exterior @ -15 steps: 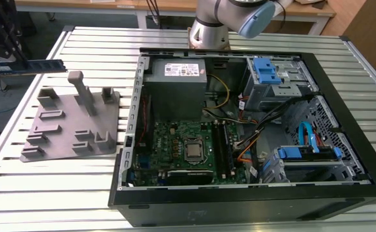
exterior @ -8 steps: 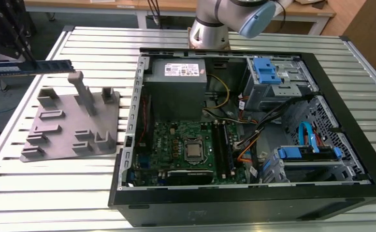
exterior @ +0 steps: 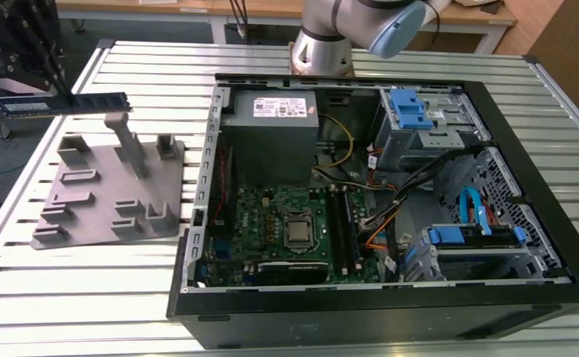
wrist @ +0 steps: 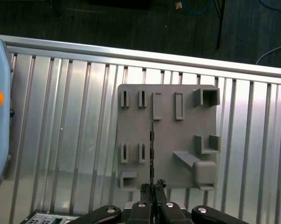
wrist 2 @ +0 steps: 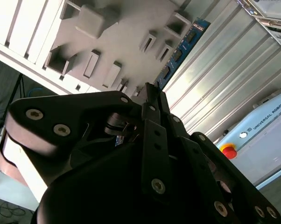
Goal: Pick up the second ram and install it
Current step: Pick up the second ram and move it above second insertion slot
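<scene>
Over the table's edge on the exterior view's left, the gripper hangs above the grey fixture with the second ram pinched in it, clear of the fixture and touching nothing else. The fingers are drawn in narrow and clamp the strip's flat faces. In the second wrist view the dark-blue strip runs straight out from between the fingertips, and in the first wrist view it shows edge-on as a thin dark line above the fixture's slots. That grip looks deliberate: holding the faces leaves the long edges free and keeps the thin board from twisting. The fixture's upright pockets seem made to stand sticks on edge so that narrow fingers can close on them. Well apart from the ram, the open computer case lies on its side on the slatted table, which turns the green motherboard upward. Its long black slots sit beside the processor socket. As for progress, I judge the pick done and the install not, since the ram is nowhere near the case. A pale-blue pendant with a red button rests at the table's edge.
</scene>
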Robot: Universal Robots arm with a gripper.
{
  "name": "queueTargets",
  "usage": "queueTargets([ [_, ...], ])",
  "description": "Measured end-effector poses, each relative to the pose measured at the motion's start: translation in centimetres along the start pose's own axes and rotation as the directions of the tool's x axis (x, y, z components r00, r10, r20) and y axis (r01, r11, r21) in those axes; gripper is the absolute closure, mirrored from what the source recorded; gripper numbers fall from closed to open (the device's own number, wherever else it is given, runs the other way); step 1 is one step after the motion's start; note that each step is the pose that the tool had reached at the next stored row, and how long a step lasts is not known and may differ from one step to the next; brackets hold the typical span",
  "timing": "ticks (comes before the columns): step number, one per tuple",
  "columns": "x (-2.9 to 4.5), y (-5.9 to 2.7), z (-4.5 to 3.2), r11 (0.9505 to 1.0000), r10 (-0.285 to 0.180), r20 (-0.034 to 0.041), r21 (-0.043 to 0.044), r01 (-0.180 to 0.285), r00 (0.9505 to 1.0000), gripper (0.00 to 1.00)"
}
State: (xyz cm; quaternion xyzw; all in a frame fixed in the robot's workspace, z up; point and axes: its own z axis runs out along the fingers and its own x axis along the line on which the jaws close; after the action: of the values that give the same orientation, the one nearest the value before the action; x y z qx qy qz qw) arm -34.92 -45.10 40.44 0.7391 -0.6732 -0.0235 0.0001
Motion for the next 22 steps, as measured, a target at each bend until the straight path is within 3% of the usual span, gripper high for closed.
queueTargets([
  [22, 0.61, -6.51, -0.22, 1.0, 0.0, -0.0001, 0.0, 0.0, 1.0, 0.86],
])
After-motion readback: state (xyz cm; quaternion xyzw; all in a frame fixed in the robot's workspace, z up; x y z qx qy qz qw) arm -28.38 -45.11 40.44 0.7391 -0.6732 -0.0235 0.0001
